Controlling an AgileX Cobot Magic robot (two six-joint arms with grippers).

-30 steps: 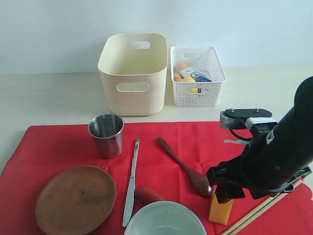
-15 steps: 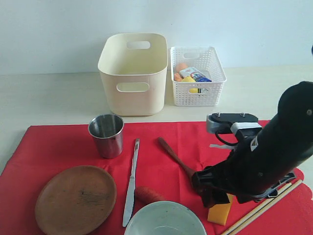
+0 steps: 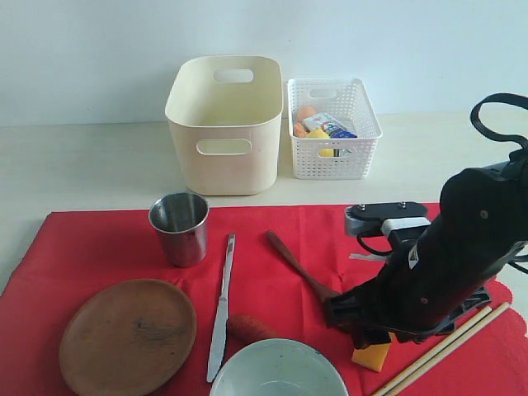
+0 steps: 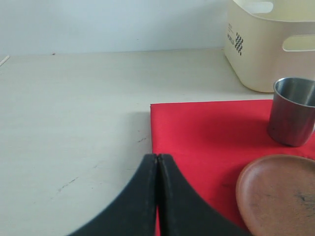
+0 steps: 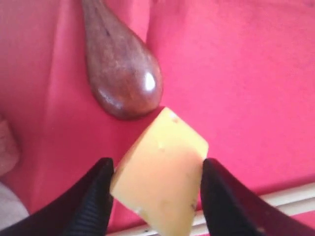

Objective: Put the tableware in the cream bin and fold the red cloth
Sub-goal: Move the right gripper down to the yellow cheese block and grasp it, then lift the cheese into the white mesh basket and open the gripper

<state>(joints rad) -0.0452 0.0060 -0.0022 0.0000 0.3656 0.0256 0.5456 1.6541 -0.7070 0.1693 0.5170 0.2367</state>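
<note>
Pale table, white wall behind; red cloth is spread flat. Left gripper is held shut and empty at the cloth's left edge, judged parked. Steel cup, knife and spoon lie on the cloth, with the cream bin behind it. Right gripper is pitched downward astride the cheese, fingers at both faces; a firm grip cannot be confirmed. Clearing non-tableware is presumed.

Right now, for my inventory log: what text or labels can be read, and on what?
Tall cream plastic bin: black checkered mark beside a word, too blurred to read.
Blue-and-white carton in white lattice basket: print too small to read.
Nothing else is legible.
</note>
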